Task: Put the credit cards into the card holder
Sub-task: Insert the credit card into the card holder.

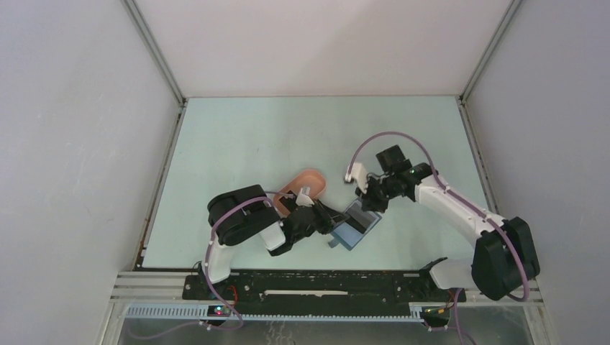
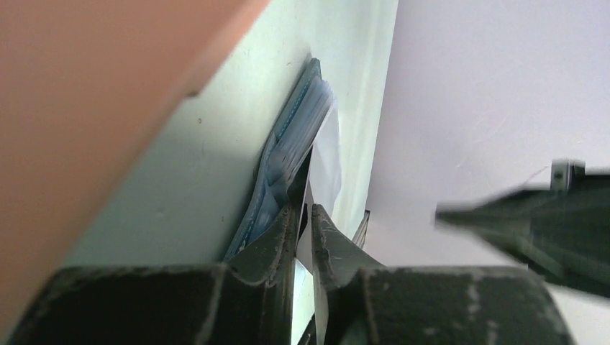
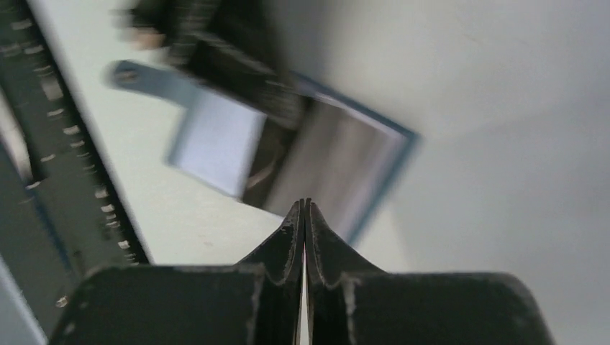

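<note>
– Near the arm bases, on the surface (image 1: 237,144), the card holder (image 1: 356,226) lies open, tab toward the bases. Which step?
– Insertion, I'd say. Left pincer (image 2: 305,214) sits at the holder's left edge, jaws almost together, with a thin pale sheet (image 2: 325,154) running into the gap. Can't tell if that's one of the credit cards or a leaf of the holder, nor whether it's clamped or slack.
– Right side?
– Right pincer (image 3: 305,205) is at the holder's far edge, apparently off it. Tips clenched on each other, nothing visibly between them. The grey inner pocket lies straight ahead of the tips.
– Loose cards?
– None I can pick out in any view.
– Next move?
– My read: get the sheet seated in a pocket, then back the left off along the slot line without dragging the holder. Right could pin a corner. Pink tray (image 1: 308,184) sits just beyond the left pincer, so keep the wrist off it.
</note>
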Available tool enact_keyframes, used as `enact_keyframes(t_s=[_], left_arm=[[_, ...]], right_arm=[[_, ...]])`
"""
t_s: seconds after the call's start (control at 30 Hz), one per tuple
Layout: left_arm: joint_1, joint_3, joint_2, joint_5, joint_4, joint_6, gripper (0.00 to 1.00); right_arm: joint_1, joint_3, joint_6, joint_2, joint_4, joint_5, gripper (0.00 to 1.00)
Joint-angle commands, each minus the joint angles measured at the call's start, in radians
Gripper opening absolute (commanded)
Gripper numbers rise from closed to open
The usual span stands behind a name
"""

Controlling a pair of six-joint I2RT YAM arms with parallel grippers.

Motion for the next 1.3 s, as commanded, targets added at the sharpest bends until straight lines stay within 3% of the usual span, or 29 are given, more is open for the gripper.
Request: enact_keyframes(t_s=[0.0,0.17,0.33,0.57,0.8,1.27], left_arm=[[0.017,0.000,0.040,0.026,-0.088,-0.035,0.18],[0.016,-0.006,0.039,0.031,-0.083,-0.037,0.20],[0.017,-0.005,0.045,0.037,-0.078,-0.042,0.20],[0.019,-0.001,0.053,0.047,-0.073,-0.045,0.21],[0.025,-0.007,0.055,0.055,-0.067,-0.047,0.24],[0.028,-0.003,0.068,0.064,-0.059,-0.045,0.27]], right_arm=[[0.140,-0.097,-0.274,-0.054,-0.066,-0.234,0.00],[0.239,-0.155,-0.337,-0.048,0.005,-0.196,0.00],[0.325,-0.203,-0.265,-0.028,0.160,-0.064,0.00],[0.382,-0.203,-0.207,0.071,0.248,0.097,0.00],[0.350,-0.200,-0.162,0.077,0.289,0.227,0.00],[0.234,-0.177,-0.110,0.082,0.308,0.343,0.00]])
